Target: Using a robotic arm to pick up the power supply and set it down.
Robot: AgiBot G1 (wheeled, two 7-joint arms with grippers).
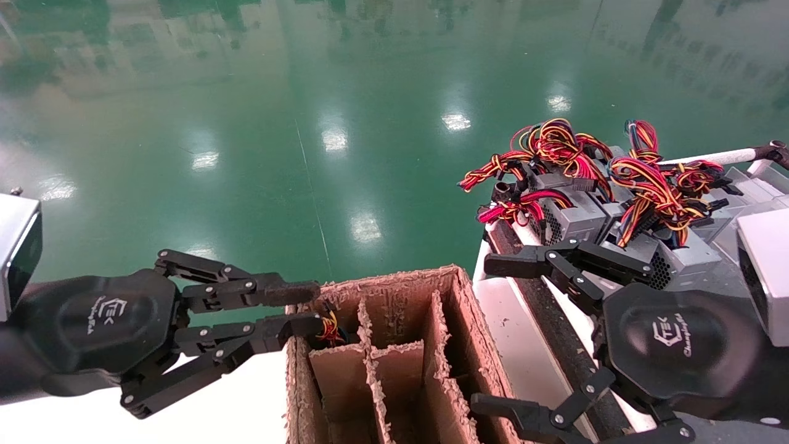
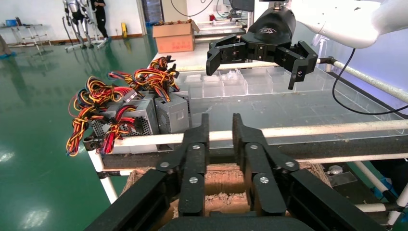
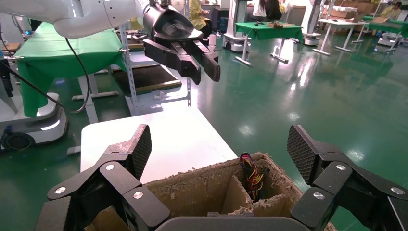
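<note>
Black linked fingers of the right gripper [image 1: 502, 336] stand spread wide and empty at lower right of the head view, one finger tip above the white table edge, the other low beside the cardboard box [image 1: 394, 357]. Right wrist view confirms: both ribbed pads [image 3: 140, 150] far apart, nothing between them, the box's open top just below.

Left gripper [image 1: 302, 306] sits at lower left of the head view, fingers narrow with only a slim gap, holding nothing; tips reach the box's far-left corner. Left wrist view shows the same two fingers [image 2: 198, 144] close and parallel over the box rim.

Cardboard box: brown, frayed edges, inner dividers making several cells. One cell at its upper-left corner holds a bundle of red, yellow and black wires [image 1: 330, 330]; what they attach to is hidden.

Power supply [image 1: 570, 216]: grey metal box with honeycomb vent, at right of centre in the head view, on the conveyor-like table [image 1: 524, 345] among several similar units. Tangled red, yellow and black leads [image 1: 555, 151] lie on top. It is apart from both grippers, just beyond the right gripper's upper finger.

Green glossy floor [image 1: 246, 123] fills the upper frame.
</note>
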